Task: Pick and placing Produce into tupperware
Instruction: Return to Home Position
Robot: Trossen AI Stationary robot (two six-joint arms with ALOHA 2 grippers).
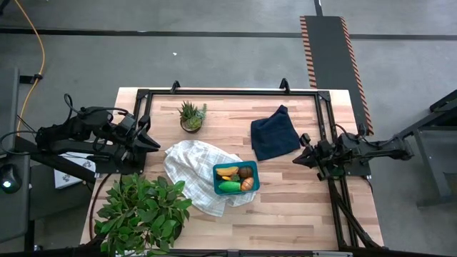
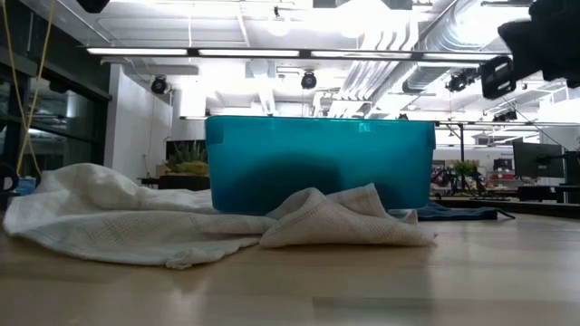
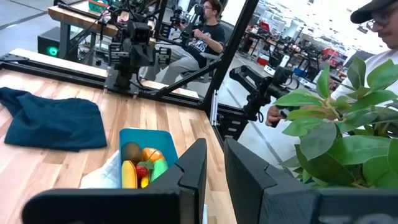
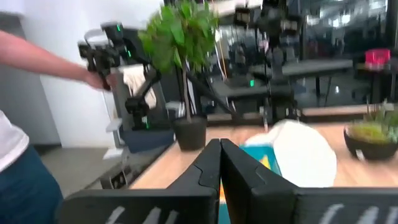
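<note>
The teal tupperware (image 1: 216, 179) stands open on a white checked cloth (image 1: 187, 160) at mid-table; in the low view its wall (image 2: 317, 163) rises behind the cloth folds. Inside lies the produce (image 1: 235, 178): a yellow banana (image 3: 129, 175), a brown round one (image 3: 130, 152), an orange piece (image 3: 152, 154), a green fruit (image 3: 159, 168) and a red strawberry (image 3: 142, 171). No lid shows. My left gripper (image 1: 156, 141) hovers at the table's left edge, left of the cloth, fingers slightly apart (image 3: 215, 177). My right gripper (image 1: 295, 158) waits at the right, shut (image 4: 221, 155), empty.
A dark navy cloth (image 1: 275, 133) lies between the box and my right gripper. A small potted succulent (image 1: 191, 116) stands near the far edge, and a big leafy plant (image 1: 143, 207) fills the near left corner. One person stands beyond the table's near side (image 3: 379, 37), another sits beyond its right end.
</note>
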